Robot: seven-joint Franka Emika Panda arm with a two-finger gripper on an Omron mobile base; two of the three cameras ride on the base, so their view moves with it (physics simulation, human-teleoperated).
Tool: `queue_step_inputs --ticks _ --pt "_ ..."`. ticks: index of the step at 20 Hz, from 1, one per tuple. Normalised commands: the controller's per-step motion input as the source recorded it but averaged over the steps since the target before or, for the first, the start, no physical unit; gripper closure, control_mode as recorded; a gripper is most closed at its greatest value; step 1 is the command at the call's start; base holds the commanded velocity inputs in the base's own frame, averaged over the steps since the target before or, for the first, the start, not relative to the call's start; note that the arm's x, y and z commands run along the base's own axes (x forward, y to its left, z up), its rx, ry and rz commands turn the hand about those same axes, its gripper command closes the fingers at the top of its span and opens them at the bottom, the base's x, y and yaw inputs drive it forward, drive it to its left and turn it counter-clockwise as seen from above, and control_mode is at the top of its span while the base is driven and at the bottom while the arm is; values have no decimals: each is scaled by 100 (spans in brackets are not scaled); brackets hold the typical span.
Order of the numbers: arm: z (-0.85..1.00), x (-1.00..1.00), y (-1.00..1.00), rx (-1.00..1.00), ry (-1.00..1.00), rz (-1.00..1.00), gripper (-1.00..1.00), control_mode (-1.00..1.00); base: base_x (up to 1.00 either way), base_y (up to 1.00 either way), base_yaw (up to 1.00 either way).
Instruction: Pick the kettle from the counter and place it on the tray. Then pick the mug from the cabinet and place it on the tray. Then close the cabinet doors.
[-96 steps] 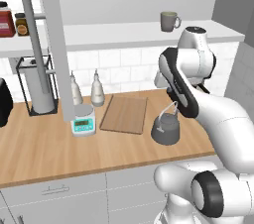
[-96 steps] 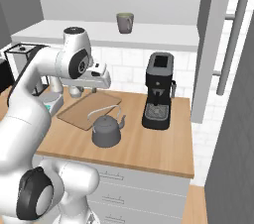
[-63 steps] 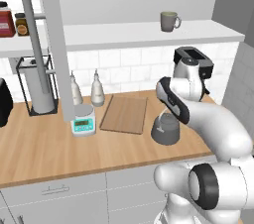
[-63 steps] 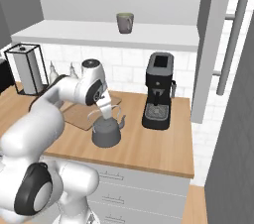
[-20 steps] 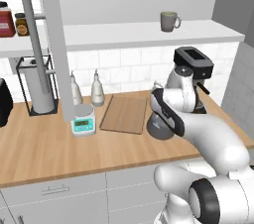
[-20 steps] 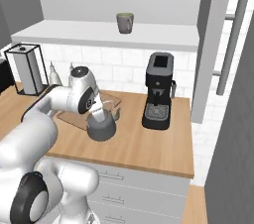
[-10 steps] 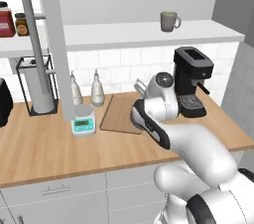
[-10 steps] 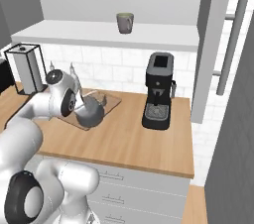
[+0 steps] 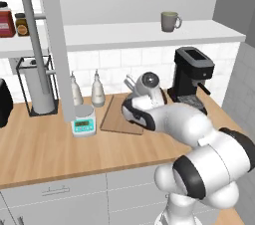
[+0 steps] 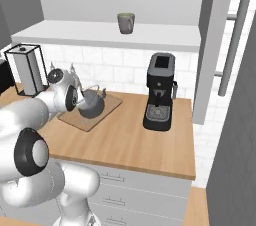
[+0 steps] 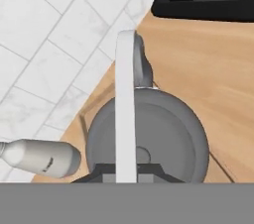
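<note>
The dark grey kettle [image 10: 92, 105] hangs by its thin arched handle [image 11: 125, 114] from my gripper [image 11: 125, 171], which is shut on that handle. It sits low over the wooden tray [image 10: 89, 117], and I cannot tell whether it touches the board. In the left base view my arm covers the kettle, with the tray [image 9: 115, 119] showing beside it. The grey-green mug [image 9: 170, 21] stands on the white shelf of the open cabinet [image 9: 149, 32], also seen as the mug [image 10: 125, 22] from the right. One cabinet door [image 9: 54, 45] stands open at the left, another cabinet door [image 10: 216, 40] at the right.
A black coffee machine [image 10: 159, 92] stands on the counter [image 10: 135, 140] right of the tray. Two pale bottles [image 9: 97, 88] and a small scale [image 9: 83, 122] sit left of the tray. A paper towel stand [image 9: 35, 84] is further left.
My arm has swung left, carrying the kettle from the counter beside the coffee machine to over the tray. The grip has stayed shut.
</note>
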Motion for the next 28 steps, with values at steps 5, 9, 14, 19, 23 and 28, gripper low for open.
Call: queue_step_inputs --ticks 5,9,14,19,23,28 --pt "-1 51 7 -1 -1 0 100 -100 0 0 0" --pt "-13 47 0 0 -1 0 100 -100 0 0 0" --pt "-17 39 0 0 0 0 100 -100 0 0 0" --pt "-15 30 0 0 0 0 100 -100 0 0 0" --pt "-9 28 0 0 0 3 100 -100 0 0 0" --pt "-9 27 0 0 0 3 100 -100 0 0 0"
